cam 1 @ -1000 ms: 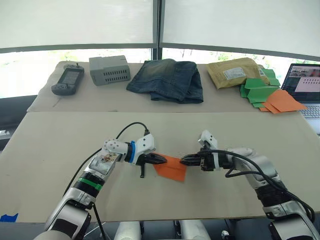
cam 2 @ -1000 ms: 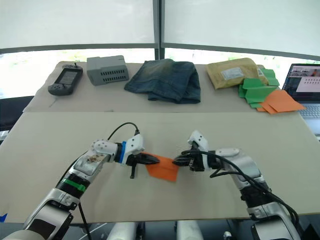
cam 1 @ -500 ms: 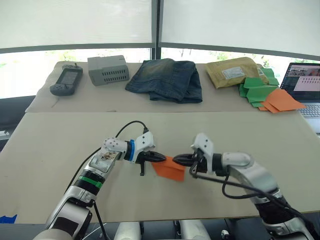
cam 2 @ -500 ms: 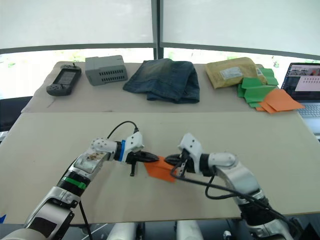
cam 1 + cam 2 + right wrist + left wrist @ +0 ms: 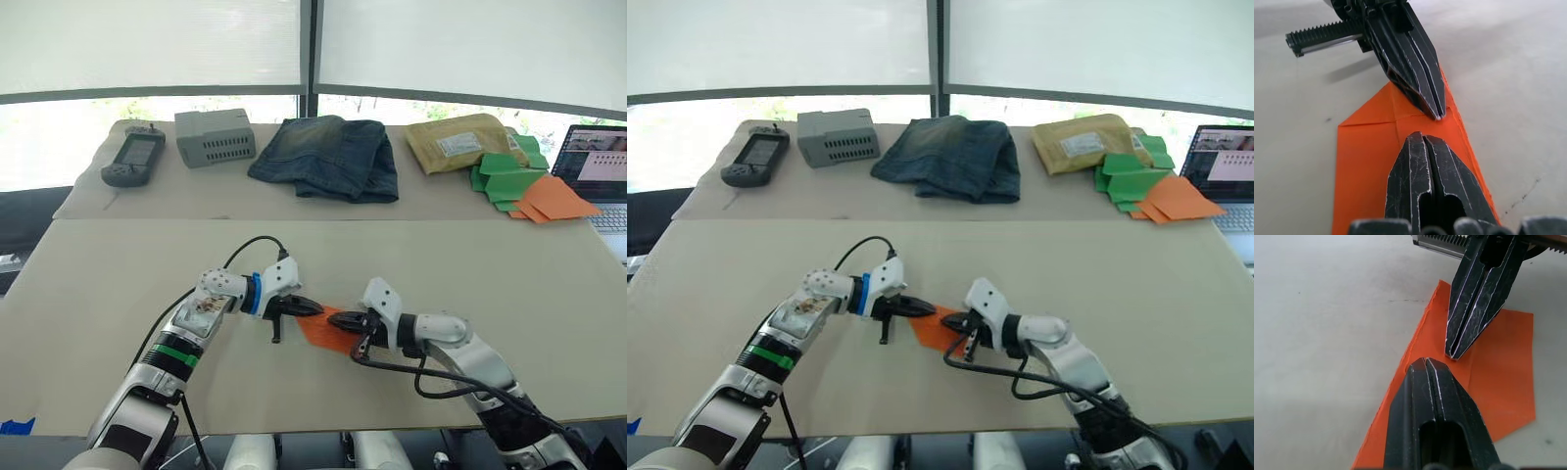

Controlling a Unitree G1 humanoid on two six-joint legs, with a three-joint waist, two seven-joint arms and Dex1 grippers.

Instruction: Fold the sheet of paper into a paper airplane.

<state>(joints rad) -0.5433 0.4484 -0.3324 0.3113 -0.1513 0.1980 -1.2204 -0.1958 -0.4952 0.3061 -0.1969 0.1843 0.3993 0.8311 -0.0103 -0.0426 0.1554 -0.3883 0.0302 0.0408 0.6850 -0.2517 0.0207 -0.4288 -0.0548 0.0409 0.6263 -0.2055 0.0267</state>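
Note:
The sheet of paper [image 5: 321,330] is bright orange, folded into a creased, pointed flat shape, and lies on the near table between my two arms. My left gripper [image 5: 317,309] is shut, its tips resting on the paper's left edge. My right gripper [image 5: 339,320] is also shut, lying over the paper with its tips almost meeting the left ones. In the left wrist view my own shut fingers [image 5: 1437,396] point at the right gripper's shut fingers [image 5: 1474,308] above the orange paper [image 5: 1503,377]. The right wrist view shows a crease across the paper [image 5: 1364,147].
Along the far table lie a handheld game console [image 5: 132,159], a grey box [image 5: 216,137], folded jeans [image 5: 328,157], a padded envelope [image 5: 460,142], green folded papers [image 5: 505,176], paler orange papers [image 5: 554,201] and a laptop [image 5: 598,162]. Blue tape [image 5: 15,426] marks the near left corner.
My right gripper has slid left across the paper until its tips nearly touch the left gripper's. The paper now lies flatter under it. The left gripper has stayed put.

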